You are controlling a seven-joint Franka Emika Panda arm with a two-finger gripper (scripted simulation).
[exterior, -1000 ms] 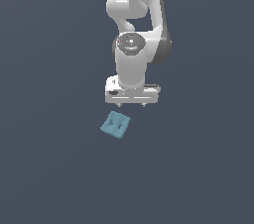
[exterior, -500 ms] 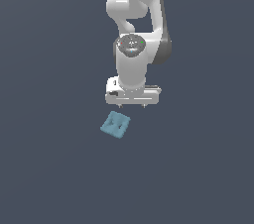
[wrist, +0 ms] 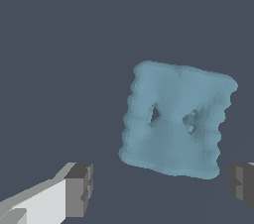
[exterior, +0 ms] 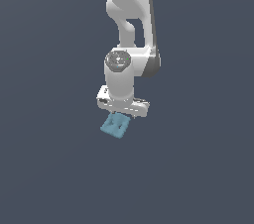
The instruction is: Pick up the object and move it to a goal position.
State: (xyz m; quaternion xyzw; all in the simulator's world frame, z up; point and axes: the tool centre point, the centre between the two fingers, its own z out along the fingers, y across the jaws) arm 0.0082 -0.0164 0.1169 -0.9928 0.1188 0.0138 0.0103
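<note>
the white franka arm hangs down over the dark grey counter, its gripper just above the teal-blue block. in the exterior view the block lies flat on the counter, turned at an angle, its upper edge hidden behind the gripper body. in the wrist view the block shows two small dark dimples, and the two dark-tipped fingers are spread wide apart, one off each side of it, holding nothing.
</note>
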